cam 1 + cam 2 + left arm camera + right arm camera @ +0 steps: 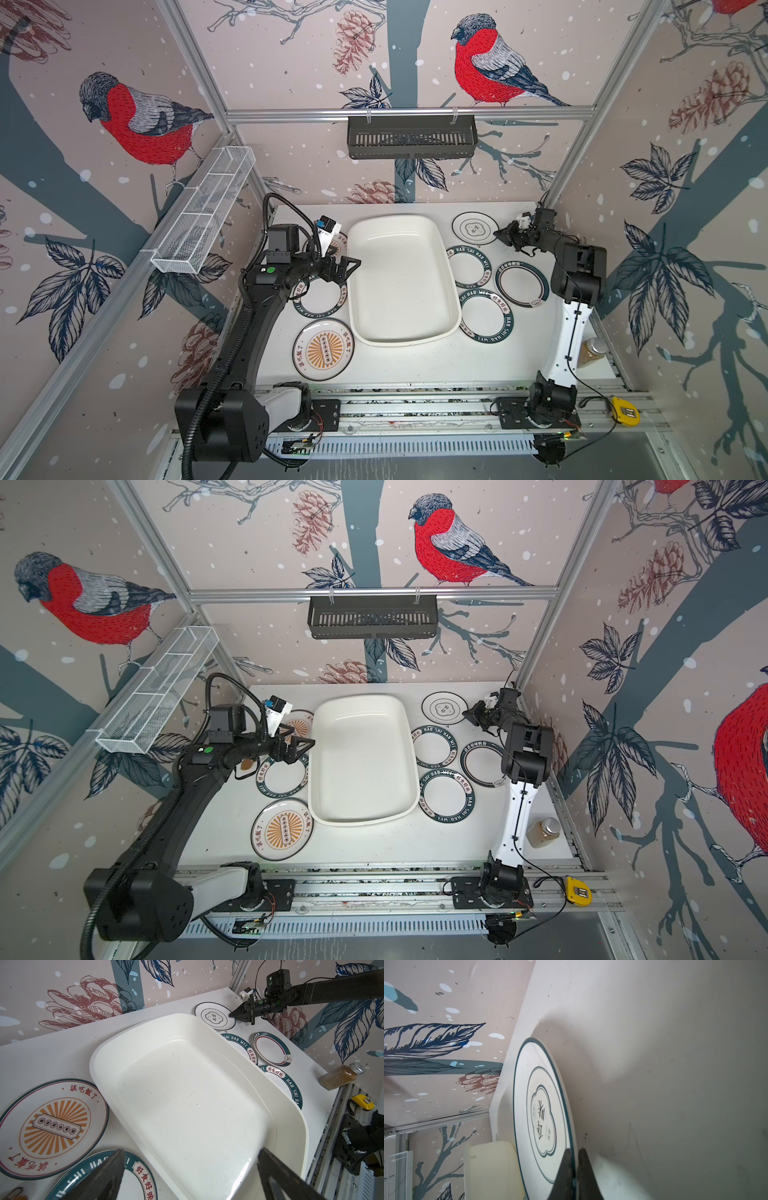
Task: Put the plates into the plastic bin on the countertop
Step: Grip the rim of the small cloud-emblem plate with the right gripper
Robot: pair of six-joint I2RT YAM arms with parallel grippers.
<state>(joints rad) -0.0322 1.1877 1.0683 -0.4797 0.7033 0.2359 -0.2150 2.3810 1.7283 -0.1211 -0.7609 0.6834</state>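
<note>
Green-rimmed plates read "HAO SHI HAO WEI" and "好食好味"; the sunburst plate reads "該吃飯了".

Bin centre of countertop; three plates along its left, four more plates along right; jar at right-front corner.

Left arm: black links, white shoulder segment, ribbed black conduit, green dot on the wrist. Right arm: white lower link, black upper housings, thin black cable. Left claw, right claw: black triangular fingers. Black base plates at 6 o'clock.
</note>
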